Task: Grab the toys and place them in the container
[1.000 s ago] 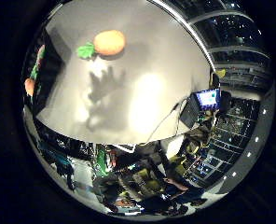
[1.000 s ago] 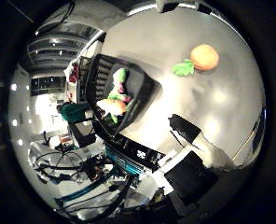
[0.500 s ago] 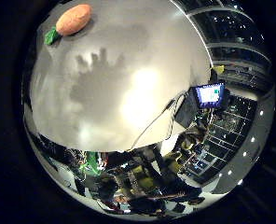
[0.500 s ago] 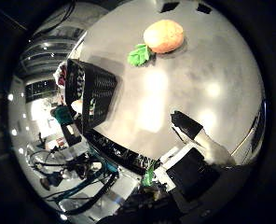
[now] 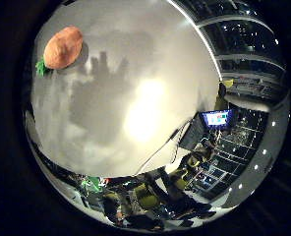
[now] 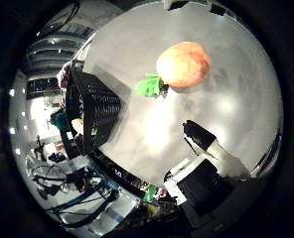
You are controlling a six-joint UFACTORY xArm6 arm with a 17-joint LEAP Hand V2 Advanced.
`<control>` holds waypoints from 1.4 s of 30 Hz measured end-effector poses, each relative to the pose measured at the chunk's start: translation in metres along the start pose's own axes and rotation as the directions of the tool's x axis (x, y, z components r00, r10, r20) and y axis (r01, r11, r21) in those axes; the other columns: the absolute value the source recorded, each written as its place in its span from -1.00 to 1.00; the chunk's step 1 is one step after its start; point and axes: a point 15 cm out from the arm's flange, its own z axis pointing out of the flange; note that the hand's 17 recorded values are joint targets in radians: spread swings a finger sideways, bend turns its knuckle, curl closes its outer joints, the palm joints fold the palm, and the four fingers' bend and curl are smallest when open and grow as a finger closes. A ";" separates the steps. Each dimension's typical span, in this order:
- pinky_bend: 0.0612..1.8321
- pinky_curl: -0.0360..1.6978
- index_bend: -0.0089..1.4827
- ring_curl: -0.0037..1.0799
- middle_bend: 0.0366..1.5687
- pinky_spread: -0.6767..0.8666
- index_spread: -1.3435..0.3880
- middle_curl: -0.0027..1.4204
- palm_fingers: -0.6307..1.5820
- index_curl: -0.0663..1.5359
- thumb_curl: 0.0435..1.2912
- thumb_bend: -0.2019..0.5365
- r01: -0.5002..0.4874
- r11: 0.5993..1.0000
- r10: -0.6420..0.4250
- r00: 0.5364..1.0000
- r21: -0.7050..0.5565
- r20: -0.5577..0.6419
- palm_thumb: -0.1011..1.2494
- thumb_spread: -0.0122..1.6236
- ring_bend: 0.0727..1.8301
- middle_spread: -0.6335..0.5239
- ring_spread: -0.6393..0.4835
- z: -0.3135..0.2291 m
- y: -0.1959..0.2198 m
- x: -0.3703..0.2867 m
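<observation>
Thumb-side palm view: orange plush carrot toy with green felt leaves (image 6: 183, 64) lies on the grey worktop (image 6: 236, 114) beside the black mesh container (image 6: 95, 111); probably light, soft, best grasped around its body; hand (image 6: 206, 168) state indeterminable

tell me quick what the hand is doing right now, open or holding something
Right hand: holding nothing; whether the fingers are open or curled cannot be told. The orange toy lies free on the table.

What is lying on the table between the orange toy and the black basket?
Only bare table lies between the orange toy and the basket; its green leaves point toward the basket. The thumb side view shows this.
</observation>
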 end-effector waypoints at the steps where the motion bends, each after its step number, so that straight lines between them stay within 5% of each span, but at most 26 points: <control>1: -0.67 -0.60 -0.79 -0.49 -0.77 0.38 0.03 -0.52 -0.33 -0.62 -0.31 -0.51 0.010 1.000 -0.010 1.000 -0.008 0.004 0.61 0.21 -0.77 0.08 0.34 0.005 -0.002 -0.006; 16: -0.69 -0.60 -0.77 -0.50 -0.78 0.36 0.04 -0.52 -0.33 -0.60 -0.27 -0.51 0.063 0.993 -0.059 0.997 -0.098 0.047 0.63 0.19 -0.80 0.07 0.34 0.087 -0.046 -0.029; 20: -0.68 -0.61 -0.76 -0.51 -0.74 0.36 0.04 -0.52 -0.19 -0.59 -0.27 -0.51 0.044 0.994 -0.039 0.998 -0.105 0.049 0.62 0.20 -0.76 0.00 0.23 0.097 -0.046 -0.018; 21: -0.68 -0.61 -0.76 -0.49 -0.72 0.35 0.04 -0.51 -0.13 -0.59 -0.27 -0.52 0.036 0.994 -0.031 0.998 -0.105 0.050 0.61 0.20 -0.73 -0.01 0.19 0.098 -0.045 -0.015; 23: -0.53 -0.63 -0.80 -0.42 -0.48 -0.06 0.03 -0.43 0.51 -0.61 -0.30 -0.54 0.017 0.994 -0.011 0.998 -0.104 0.055 0.56 0.20 -0.38 -0.23 -0.17 0.099 -0.041 -0.008; 28: -0.12 -0.41 -0.41 -0.06 -0.07 -0.41 0.00 -0.19 0.80 -0.39 -0.34 -0.52 -0.047 0.998 0.049 0.998 -0.052 0.042 0.50 0.23 -0.02 -0.33 -0.31 0.073 -0.035 0.026; 34: 0.23 -0.17 0.21 0.21 0.35 -0.43 0.05 0.08 0.62 -0.05 -0.38 -0.51 -0.087 0.996 0.087 0.996 0.033 0.016 0.48 0.26 0.30 -0.34 -0.34 0.016 -0.031 0.052; 42: 0.38 0.07 0.50 0.39 0.57 -0.39 0.17 0.21 0.53 0.14 -0.38 -0.50 -0.109 0.991 0.109 0.994 0.081 0.002 0.48 0.29 0.43 -0.27 -0.32 -0.055 0.016 0.039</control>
